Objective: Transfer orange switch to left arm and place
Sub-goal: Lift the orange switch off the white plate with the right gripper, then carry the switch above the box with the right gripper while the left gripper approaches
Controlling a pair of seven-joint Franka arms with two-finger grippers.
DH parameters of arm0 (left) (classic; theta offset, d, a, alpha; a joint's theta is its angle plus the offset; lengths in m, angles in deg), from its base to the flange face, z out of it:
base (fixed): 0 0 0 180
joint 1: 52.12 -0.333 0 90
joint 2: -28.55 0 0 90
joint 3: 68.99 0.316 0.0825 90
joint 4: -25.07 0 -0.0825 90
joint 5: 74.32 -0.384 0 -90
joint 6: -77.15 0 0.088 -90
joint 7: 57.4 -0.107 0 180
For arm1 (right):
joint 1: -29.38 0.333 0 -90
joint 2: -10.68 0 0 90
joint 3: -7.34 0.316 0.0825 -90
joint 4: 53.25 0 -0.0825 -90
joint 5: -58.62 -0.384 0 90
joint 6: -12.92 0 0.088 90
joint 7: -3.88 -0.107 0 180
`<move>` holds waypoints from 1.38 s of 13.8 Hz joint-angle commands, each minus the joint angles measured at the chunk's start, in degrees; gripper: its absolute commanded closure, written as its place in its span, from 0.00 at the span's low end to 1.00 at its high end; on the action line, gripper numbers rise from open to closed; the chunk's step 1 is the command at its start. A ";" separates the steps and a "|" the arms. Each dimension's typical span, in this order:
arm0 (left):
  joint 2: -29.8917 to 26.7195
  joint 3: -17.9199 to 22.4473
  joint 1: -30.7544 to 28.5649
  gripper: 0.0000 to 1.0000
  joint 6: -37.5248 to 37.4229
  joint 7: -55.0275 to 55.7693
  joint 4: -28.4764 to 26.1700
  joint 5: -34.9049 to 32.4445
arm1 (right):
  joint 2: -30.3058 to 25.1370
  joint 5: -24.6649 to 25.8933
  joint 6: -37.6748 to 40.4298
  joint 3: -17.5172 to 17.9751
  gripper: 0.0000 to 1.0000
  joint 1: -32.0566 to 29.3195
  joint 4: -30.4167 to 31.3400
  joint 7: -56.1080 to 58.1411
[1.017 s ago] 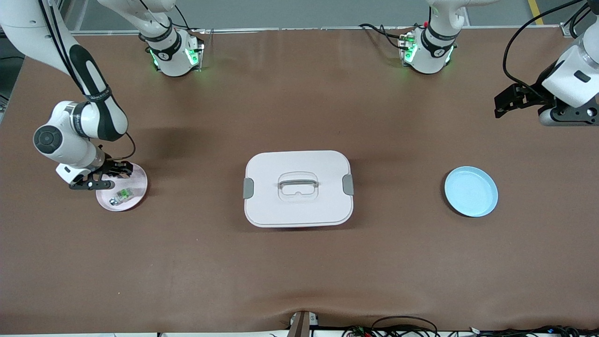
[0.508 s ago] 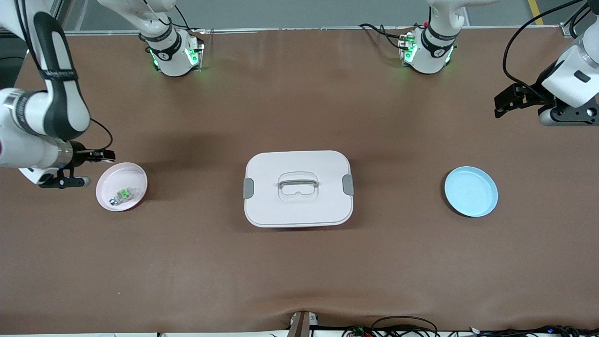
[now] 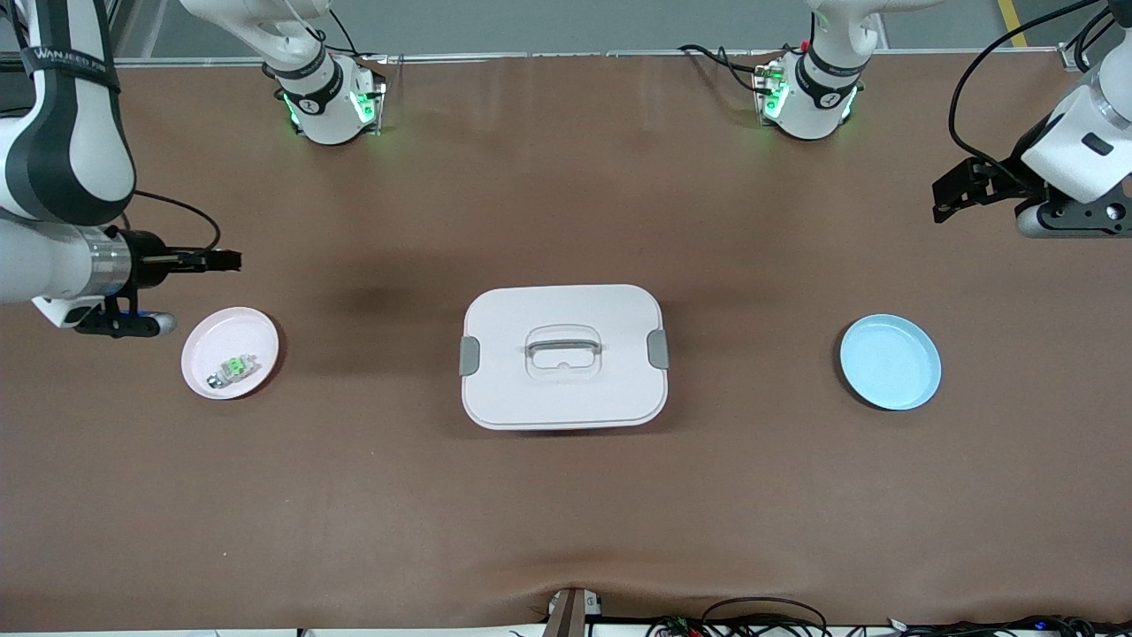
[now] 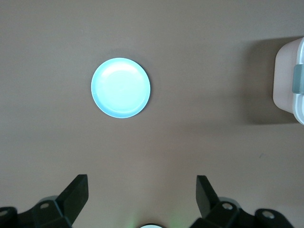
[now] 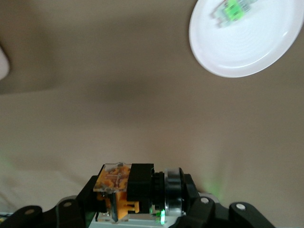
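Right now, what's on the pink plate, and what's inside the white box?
On the pink plate lies only a small green-and-white part. The orange switch is not there: the right tool holds it in the air. The box has its lid on, so its inside is hidden.

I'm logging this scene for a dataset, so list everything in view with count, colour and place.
orange switch: one, black and orange, held in the right gripper.
box: one, white with grey clips, mid-table.
pink plate: one, toward the right arm's end.
green-and-white component: one, lying on the pink plate.
blue plate: one, light blue, toward the left arm's end.
table: one, brown.
right gripper: one, black, in the air beside the pink plate, shut on the switch.
left gripper: one, black, open, waiting above the table by the blue plate.
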 commanded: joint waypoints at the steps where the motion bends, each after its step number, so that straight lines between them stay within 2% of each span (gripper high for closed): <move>1: -0.62 -0.13 -0.04 0.00 -0.84 0.33 0.36 0.68 | -1.67 -3.60 1.44 -0.32 0.80 2.69 -0.29 -6.11; 9: -0.88 -0.13 -0.13 0.00 -1.81 0.33 0.36 0.59 | -1.24 -15.81 -0.31 -0.41 0.83 17.19 -5.30 -33.61; 12: -0.79 -0.22 0.05 0.00 -1.81 0.42 0.36 0.59 | -1.06 -21.61 -5.05 -0.41 0.83 21.76 -5.66 -42.58; 16: -0.35 -0.74 0.22 0.00 -1.72 -0.19 0.45 0.77 | -0.62 -32.68 -13.22 -0.41 0.83 27.21 -5.57 -54.19; 19: 0.09 -4.77 0.49 0.00 -0.93 -0.64 0.45 0.68 | 1.04 -38.74 -21.21 -0.41 0.83 31.25 -5.57 -59.91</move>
